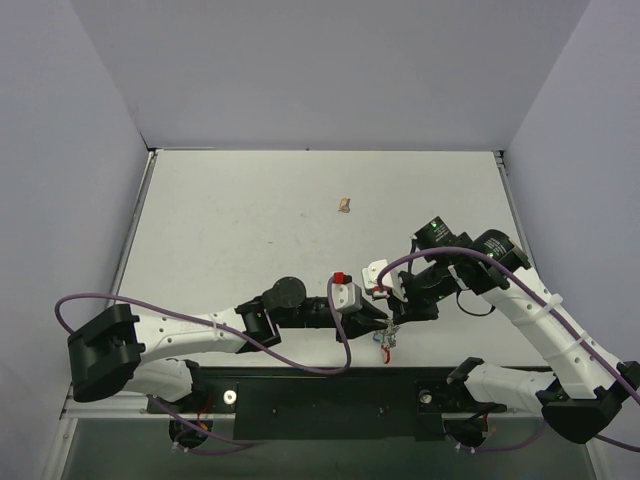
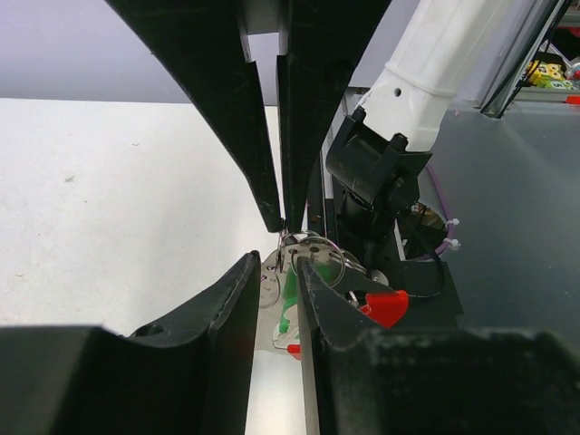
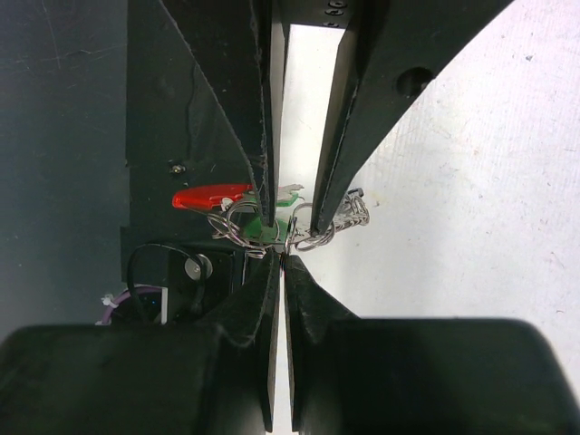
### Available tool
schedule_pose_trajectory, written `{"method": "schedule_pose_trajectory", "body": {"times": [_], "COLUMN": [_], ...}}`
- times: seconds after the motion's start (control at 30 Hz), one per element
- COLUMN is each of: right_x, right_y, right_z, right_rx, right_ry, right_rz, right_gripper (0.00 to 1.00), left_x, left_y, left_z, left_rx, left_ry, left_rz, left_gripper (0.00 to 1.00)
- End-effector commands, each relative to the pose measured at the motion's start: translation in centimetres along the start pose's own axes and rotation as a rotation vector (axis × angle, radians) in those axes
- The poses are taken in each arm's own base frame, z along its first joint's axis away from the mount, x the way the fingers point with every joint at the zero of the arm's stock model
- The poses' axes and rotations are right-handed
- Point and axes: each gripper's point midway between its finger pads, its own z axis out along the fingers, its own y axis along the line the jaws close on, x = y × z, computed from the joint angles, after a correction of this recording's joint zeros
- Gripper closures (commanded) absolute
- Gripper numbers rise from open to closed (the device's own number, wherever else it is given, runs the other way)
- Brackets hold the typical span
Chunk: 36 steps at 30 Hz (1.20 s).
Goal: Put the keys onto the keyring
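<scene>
One white table point(image 1: 250, 220) is carrying the scene, and two arms are reaching over it: the left arm point(image 1: 190, 335) is stretching along the near edge, and the right arm point(image 1: 540, 320) is bending in from the near right corner. The two grippers are meeting at the near edge, just right of its middle.

The left gripper point(image 2: 276, 265) is keeping its two fingers narrow, around the keys point(image 3: 344, 213), with one green piece point(image 3: 272, 225) sitting between them. The right gripper point(image 3: 283, 258) is pressing its two fingers together, pinching the wire of the keyring point(image 3: 308, 237).

The silver bunch is too tangled for the keys to be counted. One red tab point(image 3: 210, 195) is sticking out beside it. One small tan lump point(image 1: 344, 206) is lying well apart, toward the far edge.
</scene>
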Motion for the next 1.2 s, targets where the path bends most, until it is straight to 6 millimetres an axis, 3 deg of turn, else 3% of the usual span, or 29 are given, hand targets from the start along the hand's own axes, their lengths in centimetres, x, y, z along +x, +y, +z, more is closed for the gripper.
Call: {"method": "schedule_pose_trajectory", "body": {"times": [0.0,0.73,0.97,1.03,1.17], "right_x": [-1.03,-0.96,-1.06,-1.05,-1.19], "right_y": [0.15,0.22,0.32,0.31,0.16], "right_z": [-0.56,-0.36,-0.48,-0.45,-0.50], "right_rx": [-0.002,-0.010,-0.007,-0.008,0.000], "right_ry": [-0.042,-0.049,-0.054,-0.053,-0.063], "right_rz": [0.007,0.023,0.019,0.021,0.034], "right_gripper": [1.00,1.00,1.00,1.00,1.00], "left_x": [-3.90,-4.05,-3.84,-3.79,-3.52], "left_y": [-0.25,-0.15,-0.27,-0.42,-0.67], "left_z": [0.96,1.27,1.46,1.52,1.57], "left_rx": [0.011,0.001,0.012,0.022,0.037], "left_ry": [-0.112,-0.115,-0.098,-0.091,-0.074], "left_rz": [0.044,0.056,0.053,0.053,0.043], "left_gripper": [0.69,0.75,0.90,1.00,1.00]}}
